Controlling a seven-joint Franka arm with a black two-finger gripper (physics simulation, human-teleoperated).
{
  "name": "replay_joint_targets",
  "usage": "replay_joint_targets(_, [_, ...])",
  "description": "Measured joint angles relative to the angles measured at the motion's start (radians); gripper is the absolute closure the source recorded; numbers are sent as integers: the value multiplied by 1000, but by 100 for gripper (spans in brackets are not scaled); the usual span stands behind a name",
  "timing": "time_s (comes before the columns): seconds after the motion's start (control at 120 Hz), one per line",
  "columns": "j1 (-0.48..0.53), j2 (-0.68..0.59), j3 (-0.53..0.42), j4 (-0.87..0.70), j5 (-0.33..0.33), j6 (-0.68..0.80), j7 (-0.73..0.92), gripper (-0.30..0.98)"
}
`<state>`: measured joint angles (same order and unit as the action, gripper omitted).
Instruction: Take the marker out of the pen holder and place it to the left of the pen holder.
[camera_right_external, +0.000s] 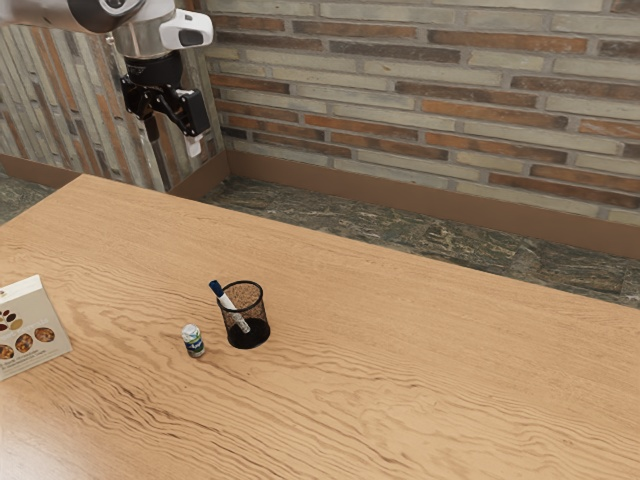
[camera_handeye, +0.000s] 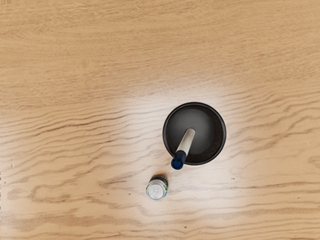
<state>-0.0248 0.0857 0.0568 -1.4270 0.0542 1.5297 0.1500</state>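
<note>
My gripper (camera_right_external: 177, 152) is raised at the exterior view's upper left, beyond the table's far edge there, with its fingers apart and nothing between them. Well away from it, a black mesh pen holder (camera_right_external: 260, 308) stands upright on the table. A white marker (camera_right_external: 236, 312) with a dark blue cap leans inside, its capped end sticking out over the rim toward the exterior view's left. Seen from above in the wrist view, the pen holder (camera_handeye: 206, 131) is round, and the marker (camera_handeye: 184, 144) rests across its rim beside a small can.
The small can (camera_right_external: 193, 341), also in the wrist view (camera_handeye: 157, 188), stands close to the pen holder without touching it. A printed packet or booklet (camera_right_external: 30, 325) lies at the exterior view's left edge. Brick walls rise behind the wooden table (camera_right_external: 420, 380).
</note>
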Motion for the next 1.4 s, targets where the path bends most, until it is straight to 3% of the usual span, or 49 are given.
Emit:
replay_joint_targets(0.3, [31,-4,-10,4,-21,-1,12,0])
replay_joint_targets(0.383, [-63,-17,-34,-36,78,-23,50,0])
replay_joint_targets(0.492, [-299,0,-41,-307,238,-31,112,0])
replay_joint_targets(0.55, [-360,49,-43,-403,290,-6,143,0])
replay_joint_targets(0.675, [-317,182,-41,-454,346,56,200,0])
replay_joint_targets(0.8, [-307,203,-36,-445,370,94,249,0])
replay_joint_targets(0.9, [-280,218,-34,-337,423,111,292,0])
replay_joint_targets(1.067, [-196,351,-34,-196,521,128,357,0])
replay_joint_targets(1.3, [-165,414,-34,-225,540,133,416,1])
replay_joint_targets(1.4, [-166,416,-34,-232,538,132,433,8])
